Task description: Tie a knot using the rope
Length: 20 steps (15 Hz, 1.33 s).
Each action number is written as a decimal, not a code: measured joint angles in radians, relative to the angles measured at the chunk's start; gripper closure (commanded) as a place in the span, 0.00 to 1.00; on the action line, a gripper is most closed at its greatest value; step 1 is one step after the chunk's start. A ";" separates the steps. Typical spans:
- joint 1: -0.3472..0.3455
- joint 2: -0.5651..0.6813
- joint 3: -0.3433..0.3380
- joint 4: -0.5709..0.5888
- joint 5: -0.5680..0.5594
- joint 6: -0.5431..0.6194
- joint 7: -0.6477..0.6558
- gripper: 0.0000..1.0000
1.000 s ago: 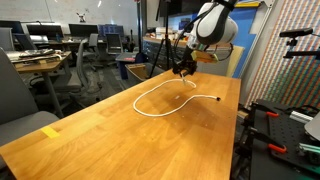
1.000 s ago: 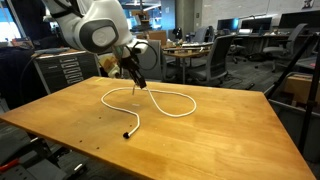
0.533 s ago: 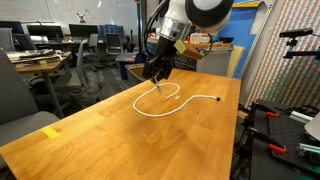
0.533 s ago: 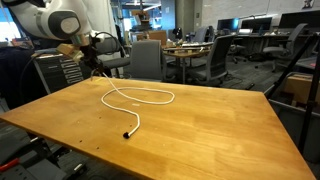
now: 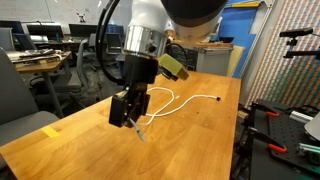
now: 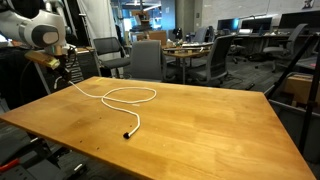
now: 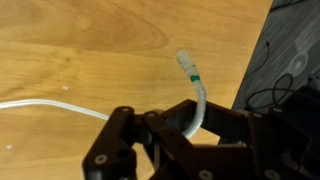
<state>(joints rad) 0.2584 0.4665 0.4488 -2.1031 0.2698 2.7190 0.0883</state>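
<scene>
Gripper (image 6: 68,74) hangs over the table's (image 6: 220,130) far-left edge, the rope (image 6: 136,119) lifting off the wood up to it. Mid-table the cord lies in one open loop, its dark-tipped end trailing toward the near edge.

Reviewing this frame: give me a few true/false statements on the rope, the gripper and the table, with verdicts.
1. The gripper is shut on the rope near one end. True.
2. The rope's free end hangs off the table. False: its dark tip lies on the tabletop.
3. Part of the rope lies in a loose loop on the table. True.
4. A tight knot is already tied. False: only an open loop shows, nothing cinched.
5. In the wrist view, a short stub of rope pokes out past the fingers. True.
</scene>
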 measured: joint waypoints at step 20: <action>-0.183 -0.254 -0.551 -0.402 -0.702 -0.189 -0.113 0.00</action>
<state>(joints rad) 0.0755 0.2122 -0.1026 -2.5048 -0.4325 2.5300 -0.0242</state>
